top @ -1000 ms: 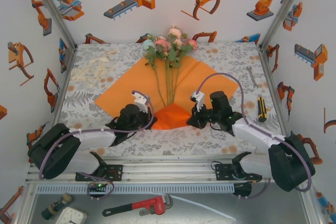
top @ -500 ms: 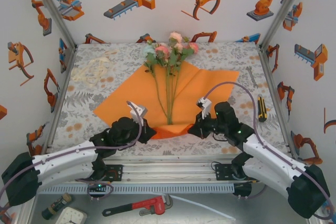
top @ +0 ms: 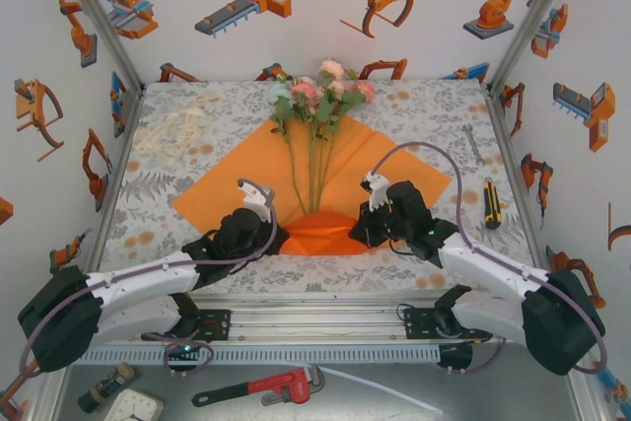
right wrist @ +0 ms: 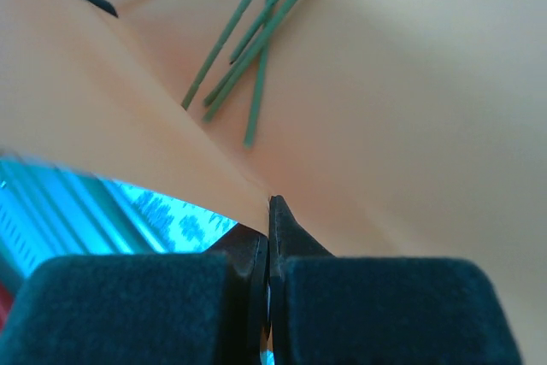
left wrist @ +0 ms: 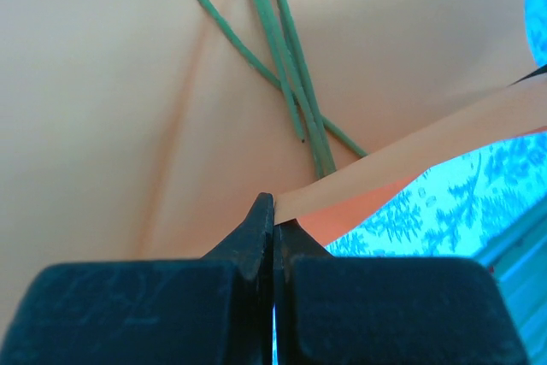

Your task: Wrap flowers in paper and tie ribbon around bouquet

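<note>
The orange paper (top: 222, 189) lies spread on the floral cloth, its near edge lifted into a fold (top: 320, 232). The flowers (top: 320, 91) rest on it, blooms at the far side, with thin green stems (left wrist: 286, 83) running toward me. My left gripper (top: 277, 237) is shut on the paper's near edge to the left of the stems, and the sheet is pinched at the tips (left wrist: 273, 211). To the right of the stems, my right gripper (top: 358, 232) is shut on the same edge (right wrist: 269, 211), with the stem ends (right wrist: 252, 49) just beyond. The cream ribbon (top: 170, 133) lies curled at the far left.
A yellow-and-black tool (top: 491, 204) and a small wrench (top: 473, 145) lie along the cloth's right side. In front of the arm bases runs a metal rail (top: 315, 317), and below it lies a red pipe wrench (top: 266, 386). Printed walls close in three sides.
Both grippers first drew the paper's near edge toward me, flattening the sheet. They have since moved away again, raising the fold over the stem ends.
</note>
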Tool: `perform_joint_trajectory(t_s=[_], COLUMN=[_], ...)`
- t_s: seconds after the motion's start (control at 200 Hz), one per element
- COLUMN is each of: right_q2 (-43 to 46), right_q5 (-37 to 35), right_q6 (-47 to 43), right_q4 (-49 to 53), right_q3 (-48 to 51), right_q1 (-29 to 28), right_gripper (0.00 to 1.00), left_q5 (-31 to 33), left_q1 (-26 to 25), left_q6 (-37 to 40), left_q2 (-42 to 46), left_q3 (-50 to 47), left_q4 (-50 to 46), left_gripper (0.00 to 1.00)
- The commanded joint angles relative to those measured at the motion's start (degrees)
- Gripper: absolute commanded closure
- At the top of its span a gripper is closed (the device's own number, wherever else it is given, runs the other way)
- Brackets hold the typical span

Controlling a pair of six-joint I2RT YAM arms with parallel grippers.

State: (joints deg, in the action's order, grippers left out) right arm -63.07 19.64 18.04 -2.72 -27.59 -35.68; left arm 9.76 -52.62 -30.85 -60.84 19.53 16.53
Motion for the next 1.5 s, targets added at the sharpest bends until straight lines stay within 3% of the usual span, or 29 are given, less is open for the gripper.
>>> perform_joint_trajectory(t_s=[0.0, 0.05, 0.12, 0.165, 0.24, 0.31, 0.395, 0.566, 0.686, 0.876, 0.986, 1.131, 1.332, 1.497], right_q2=[-3.55, -5.07, -6.97, -7.91, -8.73, -9.48, -10.88, -13.35, -10.53, -0.1, 3.33, 3.61, -2.46, -2.46], right_q5=[-8.02, -7.83, -6.34, -4.96, -4.71, -6.03, -8.56, -8.24, -8.65, -23.74, -27.6, -26.84, -24.25, -31.4], right_q6=[-2.37, -2.98, -3.15, -3.05, -2.28, -1.5, -0.77, -0.5, 1.65, 8.0, 11.14, 18.67, 18.64, 20.04], right_q4=[-1.89, -2.51, -2.91, -2.95, -3.23, -3.81, -3.94, -2.64, 2.07, 18.24, 23.93, 19.63, 7.8, 12.91], right_q3=[-1.92, -2.25, -3.41, -4.15, -4.34, -3.9, -3.86, -5.74, -7.59, -12.31, -14.76, -12.85, -9.38, -9.78], right_q1=[2.49, 2.96, 3.33, 3.43, 3.52, 3.51, 3.6, 3.79, 3.87, 3.48, -1.11, -9.67, -14.5, -14.46], right_gripper=[0.92, 0.85, 0.61, 0.56, 0.54, 0.55, 0.55, 0.45, 0.35, 0.33, 0.37, 0.43, 0.43, 0.39], left_q5=[5.27, 5.13, 4.82, 4.3, 4.43, 5.38, 6.53, 6.16, 3.52, 6.96, 7.72, 10.12, 15.07, 19.48], left_q1=[2.04, 2.58, 2.87, 2.87, 2.87, 2.87, 2.93, 2.96, 2.81, 1.94, -0.52, -4.27, -4.51, -4.46], left_q6=[0.86, 0.84, 0.88, 0.77, 0.39, 0.12, 0.07, 0.63, 2.71, 0.98, 1.22, -0.83, 1.83, 5.84], left_q2=[-3.89, -5.78, -7.31, -7.63, -7.21, -6.53, -5.69, -2.51, 1.57, 5.45, 4.29, -2.63, -15.45, -22.78], left_q3=[1.77, 2.23, 2.7, 2.64, 2.34, 2.0, 2.0, 2.42, 4.57, 12.15, 17.05, 19.68, 19.55, 21.79], left_q4=[1.25, 1.48, 1.46, 1.36, 0.8, 0.02, -1.34, -3.75, -8.85, -22.53, -28.76, -30.67, -19.1, -13.1], left_gripper=[1.0, 1.0, 1.0, 0.94, 0.84, 0.65, 0.55, 0.49, 0.45, 0.27, 0.28, 0.33, 0.48, 0.5])
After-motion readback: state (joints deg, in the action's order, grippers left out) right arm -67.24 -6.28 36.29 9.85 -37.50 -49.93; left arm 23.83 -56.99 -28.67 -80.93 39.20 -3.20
